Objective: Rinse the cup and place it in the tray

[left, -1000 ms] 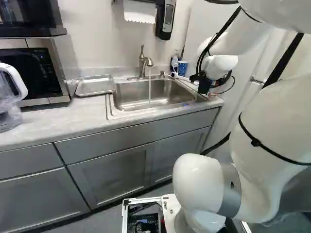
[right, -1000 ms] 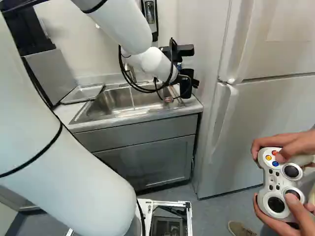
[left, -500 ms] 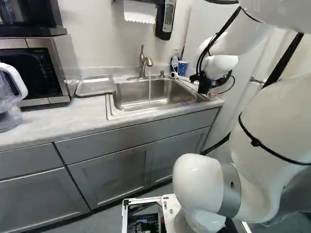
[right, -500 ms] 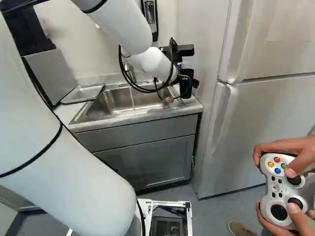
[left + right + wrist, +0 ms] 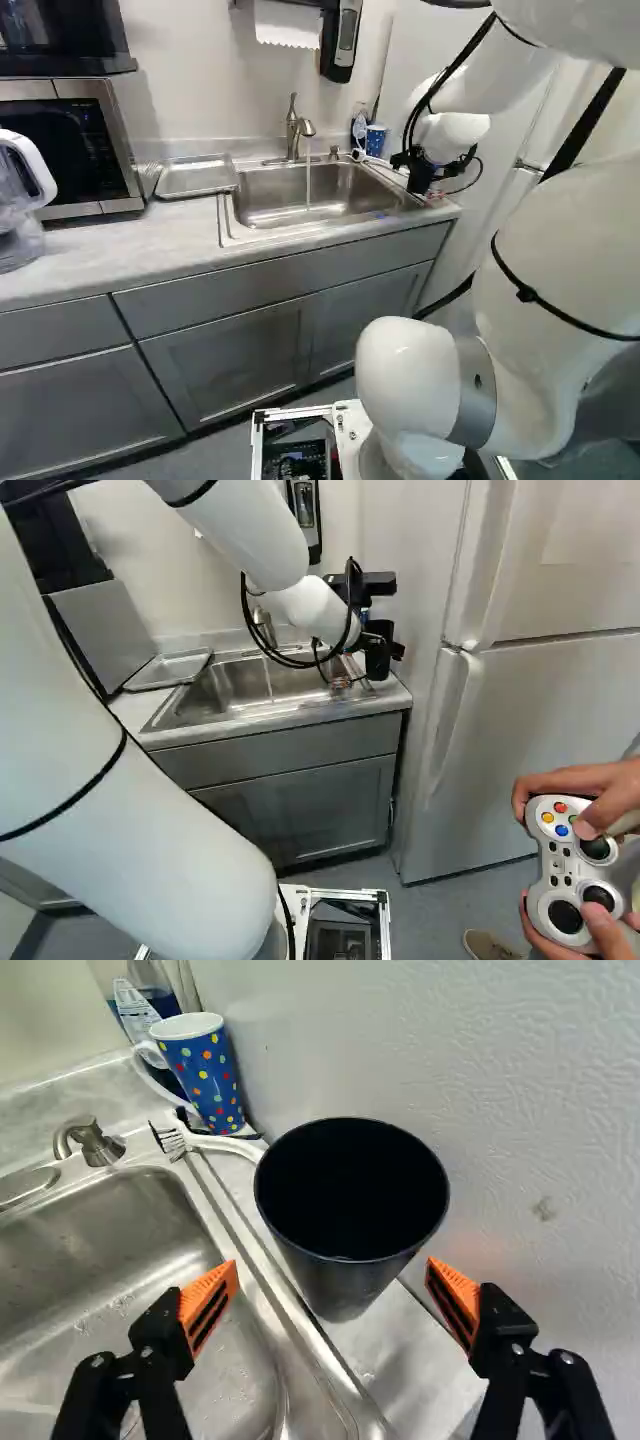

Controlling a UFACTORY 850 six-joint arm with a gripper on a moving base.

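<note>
The tray (image 5: 195, 177) lies left of the sink (image 5: 270, 205), cup (image 5: 345, 1285) right, mug (image 5: 207, 1075) behind cup.

The white arm (image 5: 235, 530) bends high above its base, its forearm slanting forward and down to a rounded wrist (image 5: 315, 610); black cables (image 5: 246, 615) loop loosely beside it; at the end, the black gripper (image 5: 369, 667) angles downward, two fingers spread wide, orange pads (image 5: 222, 1285) facing each other well apart.
</note>
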